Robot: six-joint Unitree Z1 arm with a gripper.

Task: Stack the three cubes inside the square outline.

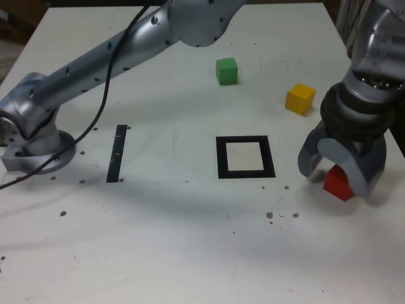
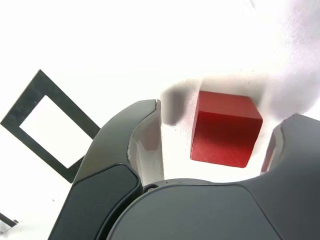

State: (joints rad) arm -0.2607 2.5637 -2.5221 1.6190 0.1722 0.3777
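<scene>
Jaws first: we see them straddling the red cube [image 2: 226, 129], parted with a gap on each side — not yet gripping it, in our judgement, though placed to close on it. Going left to right across the exterior view, we meet the arm's base [image 1: 31, 142], a thin black strip [image 1: 117, 154], then the square outline [image 1: 245, 157], empty on the counter [image 1: 158, 240]. Behind it sits the green cube [image 1: 226, 70], further right the yellow cube [image 1: 300, 98], both well apart from the outline. At the far right the gripper [image 1: 335, 174] points down over the red cube, which rests on the counter near the outline — likely the first block for the stack.
</scene>
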